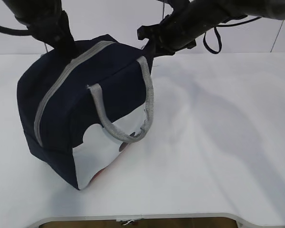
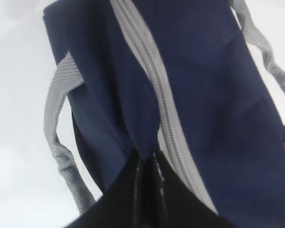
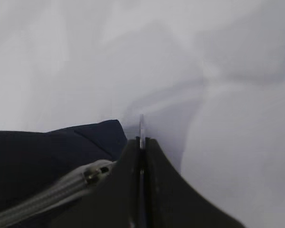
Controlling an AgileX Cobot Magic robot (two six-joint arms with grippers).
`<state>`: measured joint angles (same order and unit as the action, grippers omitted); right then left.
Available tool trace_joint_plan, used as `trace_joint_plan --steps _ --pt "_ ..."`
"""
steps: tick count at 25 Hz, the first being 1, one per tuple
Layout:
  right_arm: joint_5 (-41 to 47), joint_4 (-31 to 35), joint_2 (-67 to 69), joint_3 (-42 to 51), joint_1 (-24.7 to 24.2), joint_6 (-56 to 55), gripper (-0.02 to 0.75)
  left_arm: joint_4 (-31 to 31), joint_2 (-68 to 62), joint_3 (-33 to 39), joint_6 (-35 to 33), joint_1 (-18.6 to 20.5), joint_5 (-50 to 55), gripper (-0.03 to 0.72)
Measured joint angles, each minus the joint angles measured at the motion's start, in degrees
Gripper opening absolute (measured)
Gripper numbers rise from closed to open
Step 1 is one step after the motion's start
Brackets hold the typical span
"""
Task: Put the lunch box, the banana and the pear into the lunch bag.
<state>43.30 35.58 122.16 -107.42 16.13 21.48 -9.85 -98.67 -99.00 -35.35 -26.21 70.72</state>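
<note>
The navy lunch bag [image 1: 85,95] stands tilted on the white table, its grey zipper [image 1: 61,83] closed along the top. My left gripper [image 1: 69,47] is at the bag's far left end, shut on a fold of navy fabric [image 2: 133,123] beside the zipper [image 2: 154,71]. My right gripper [image 1: 149,45] is at the far right end, shut on the thin metal ring pull [image 3: 141,126], with the zipper slider [image 3: 92,175] just left of its jaws. The lunch box, the banana and the pear are not visible in any view.
A grey webbing handle [image 1: 133,133] hangs down the bag's near side over the white lower panel [image 1: 97,152]. The table's front edge [image 1: 133,218] runs along the bottom. A black cable loop [image 1: 213,42] hangs from the right arm.
</note>
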Motion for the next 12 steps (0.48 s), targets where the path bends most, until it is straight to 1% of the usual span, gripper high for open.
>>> trace_joint_plan --steps 12 --pt "1.7 0.0 4.3 -0.1 0.0 -1.4 0.013 -0.6 0.5 0.0 0.0 0.0 0.4 -0.007"
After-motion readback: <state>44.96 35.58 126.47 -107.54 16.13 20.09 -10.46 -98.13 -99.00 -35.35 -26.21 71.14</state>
